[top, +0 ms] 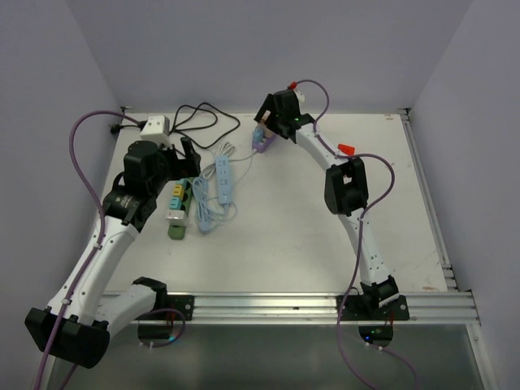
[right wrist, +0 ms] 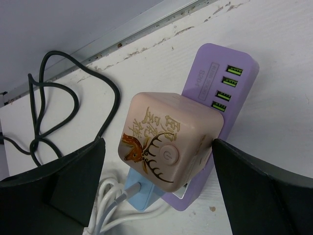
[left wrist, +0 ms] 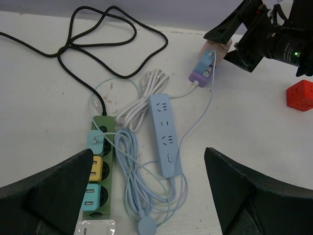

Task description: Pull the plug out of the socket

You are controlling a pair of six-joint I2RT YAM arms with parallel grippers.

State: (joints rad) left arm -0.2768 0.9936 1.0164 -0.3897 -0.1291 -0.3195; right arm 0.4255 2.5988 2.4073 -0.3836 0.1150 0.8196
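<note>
A pink cube plug (right wrist: 168,142) with a deer drawing sits plugged into a purple USB socket block (right wrist: 222,83), beside a light-blue plug (right wrist: 139,193) with a white cable. My right gripper (right wrist: 159,147) is open around the pink cube. Its right finger (right wrist: 254,186) is at the cube's edge, and its left finger (right wrist: 63,191) stands apart from it. In the top view the right gripper (top: 266,124) is over the purple block (top: 258,146) at the back. My left gripper (left wrist: 148,152) is open and empty, above the power strips, also seen in the top view (top: 188,162).
A green strip (left wrist: 103,125) with teal and yellow adapters and a blue power strip (left wrist: 164,134) with a coiled cord lie under the left gripper. A black cable (left wrist: 98,44) loops at the back. A red cube (left wrist: 301,95) lies to the right. A white adapter (top: 153,126) sits at the near end of the green strip.
</note>
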